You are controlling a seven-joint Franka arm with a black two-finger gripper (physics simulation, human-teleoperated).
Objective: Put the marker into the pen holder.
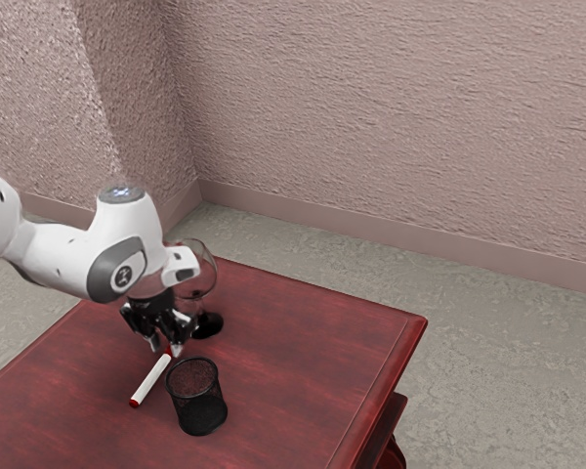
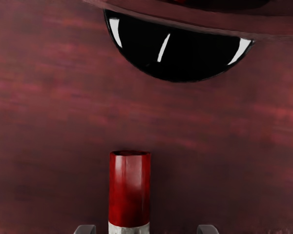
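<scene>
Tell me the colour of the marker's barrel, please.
The marker's barrel is white, clearest in the exterior view.

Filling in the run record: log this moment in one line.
gripper: open, at one end of marker | marker: lying on table, ungripped | pen holder: upright, marker outside | wine glass: upright

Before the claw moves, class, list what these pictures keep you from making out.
Marker: wrist view, most of its white barrel cut off by the lower edge.
Wine glass: exterior view, part of its bowl hidden by the arm.
Table: exterior view, near part cut off by the lower edge.
</scene>
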